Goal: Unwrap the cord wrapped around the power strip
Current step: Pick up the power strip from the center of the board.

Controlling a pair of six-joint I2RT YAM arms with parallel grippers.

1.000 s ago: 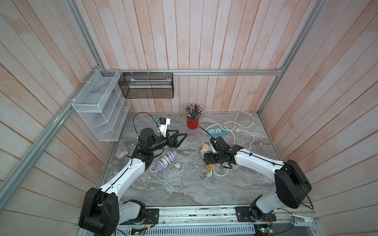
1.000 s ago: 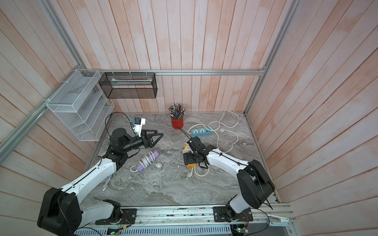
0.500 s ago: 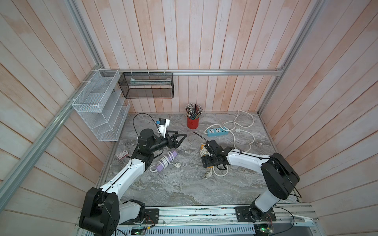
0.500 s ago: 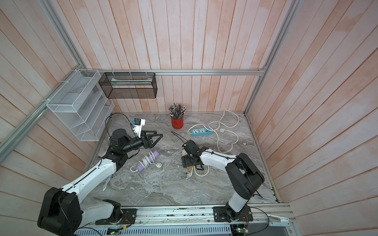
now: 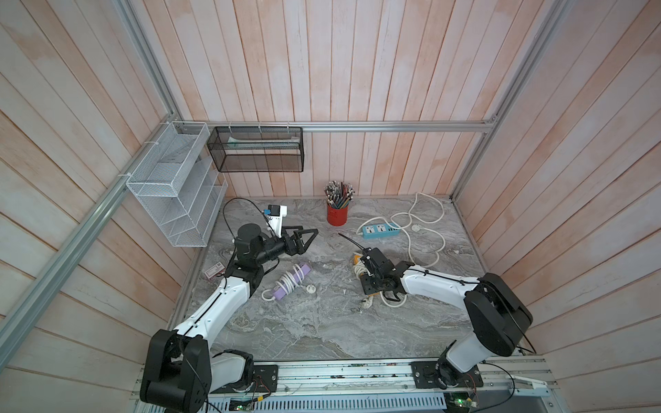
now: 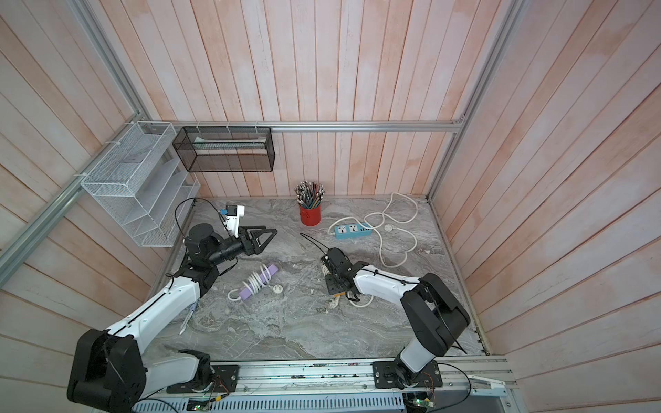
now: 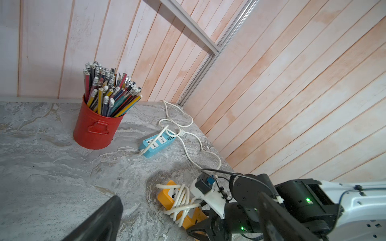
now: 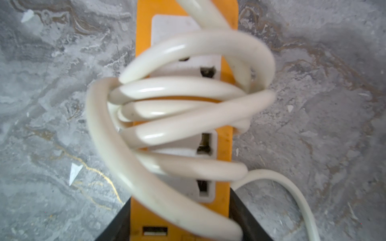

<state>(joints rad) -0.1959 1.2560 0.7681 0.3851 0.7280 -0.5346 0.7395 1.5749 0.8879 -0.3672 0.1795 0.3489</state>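
An orange power strip (image 8: 226, 146) lies on the grey marble table with a white cord (image 8: 188, 87) looped round it several times. My right gripper (image 8: 180, 208) straddles one end of it, a black finger (image 8: 242, 212) pressed against each long side. In both top views the right gripper (image 5: 372, 282) (image 6: 336, 282) covers most of the strip near the table's middle. The left gripper (image 5: 307, 239) (image 7: 189, 196) hangs wide open above the table's left half, holding nothing and facing the orange strip (image 7: 167, 195).
A purple power strip (image 5: 289, 282), also cord-wrapped, lies below the left gripper. A blue strip (image 5: 381, 230) with its cord spread loose lies at the back right. A red pencil cup (image 5: 337, 214) stands at the back. Wire racks (image 5: 171, 200) hang on the left wall.
My right gripper has lowered onto the orange strip and narrowed its jaws onto its sides. The left arm has shifted slightly left, wide open.
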